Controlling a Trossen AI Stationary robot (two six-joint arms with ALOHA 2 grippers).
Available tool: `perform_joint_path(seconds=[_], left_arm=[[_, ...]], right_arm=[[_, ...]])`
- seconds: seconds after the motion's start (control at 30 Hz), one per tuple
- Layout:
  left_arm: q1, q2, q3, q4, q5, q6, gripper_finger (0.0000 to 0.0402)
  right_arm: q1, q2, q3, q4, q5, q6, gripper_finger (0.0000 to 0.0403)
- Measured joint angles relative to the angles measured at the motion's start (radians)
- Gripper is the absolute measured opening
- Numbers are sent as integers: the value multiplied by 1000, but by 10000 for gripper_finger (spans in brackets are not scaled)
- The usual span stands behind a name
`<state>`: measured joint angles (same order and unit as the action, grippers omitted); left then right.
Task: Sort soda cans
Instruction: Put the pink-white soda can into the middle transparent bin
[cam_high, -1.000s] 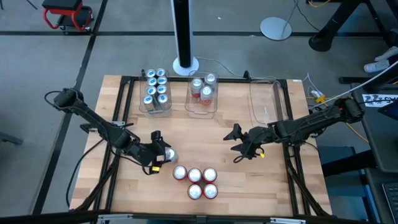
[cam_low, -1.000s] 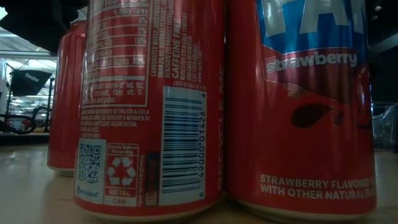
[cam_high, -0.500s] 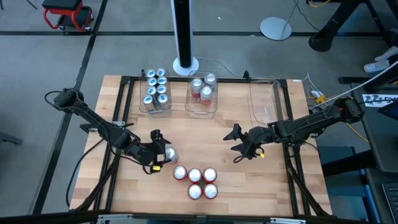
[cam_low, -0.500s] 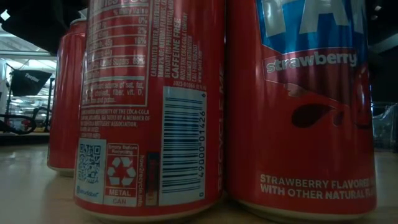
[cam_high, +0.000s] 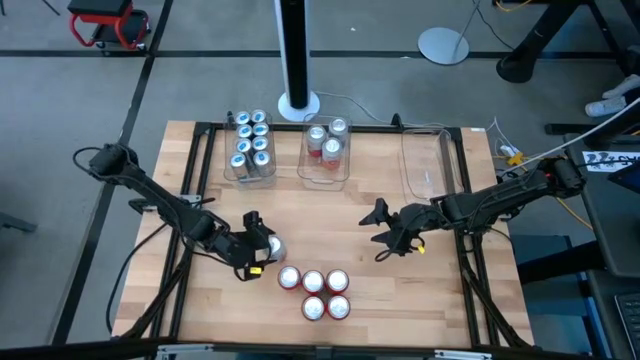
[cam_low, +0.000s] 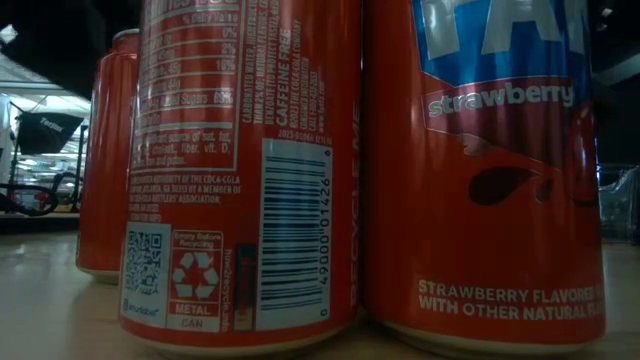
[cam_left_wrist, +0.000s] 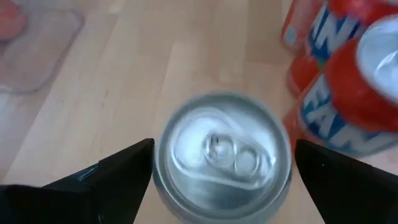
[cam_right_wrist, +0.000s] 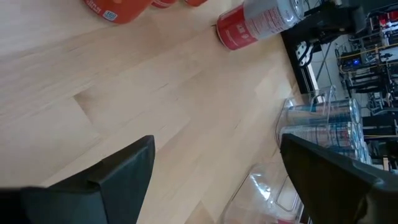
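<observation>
The left gripper (cam_left_wrist: 221, 171) stands with its fingers spread wide around a silver-topped can (cam_high: 272, 247), not clamped; that can sits just beside the cluster of 5 red strawberry soda cans (cam_high: 314, 294), so I reckon a crooked closing could tip it into them. The right gripper (cam_high: 383, 232), fingers apart and empty, waits mid-table. Only the high view shows all 3 clear tubs (cam_high: 325, 171); the low view reads the red cans' labels.
</observation>
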<state>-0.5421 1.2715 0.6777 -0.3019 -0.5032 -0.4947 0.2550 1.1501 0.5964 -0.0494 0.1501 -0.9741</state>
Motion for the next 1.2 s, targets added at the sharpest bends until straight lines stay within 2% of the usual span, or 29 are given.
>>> perform_joint_path(seconds=[0.23,0.43,0.67,0.9,1.03,1.2], left_arm=[[8,78,0,32,9,20,351],[8,79,0,50,15,55,288],[20,43,12,33,18,77,287],[114,-27,53,1,-51,168,287],[201,-46,120,11,-94,243,287],[317,-45,183,73,-99,354,288]], right_arm=[[0,0,-29,46,21,1,347],[0,0,-101,165,24,1,347],[0,0,-149,239,24,1,347],[0,-1,-176,308,31,0,347],[0,-1,-187,346,31,-29,347],[0,-1,-187,348,42,-52,347]])
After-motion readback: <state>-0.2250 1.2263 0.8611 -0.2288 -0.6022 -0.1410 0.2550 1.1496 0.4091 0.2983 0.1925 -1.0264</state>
